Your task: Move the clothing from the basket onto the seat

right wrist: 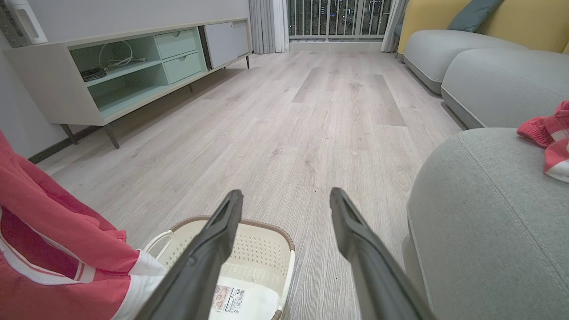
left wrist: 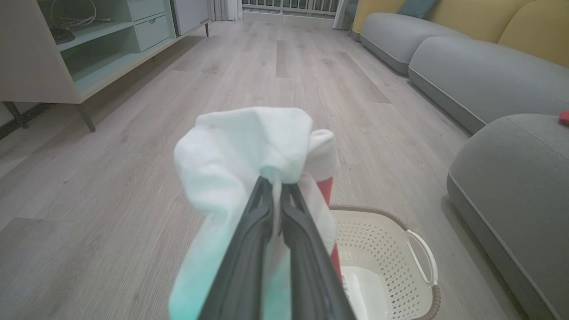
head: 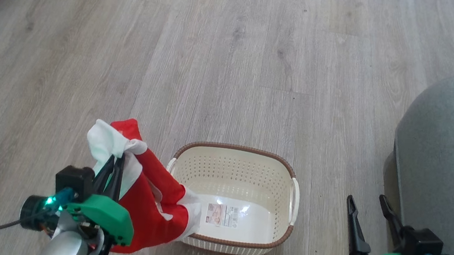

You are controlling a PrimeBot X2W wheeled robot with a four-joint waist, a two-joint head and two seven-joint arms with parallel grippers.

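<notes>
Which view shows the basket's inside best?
Head view: it looks straight down into the basket, showing rim, handles and label. Left wrist view catches one end; right wrist view has it partly behind the right gripper.

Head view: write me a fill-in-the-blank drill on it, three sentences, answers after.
1. The left gripper grips the clothing by a ____ part.
2. The right gripper has its jaws ____.
3. The basket stands on the ____.
Missing words: white; open; floor.
</notes>
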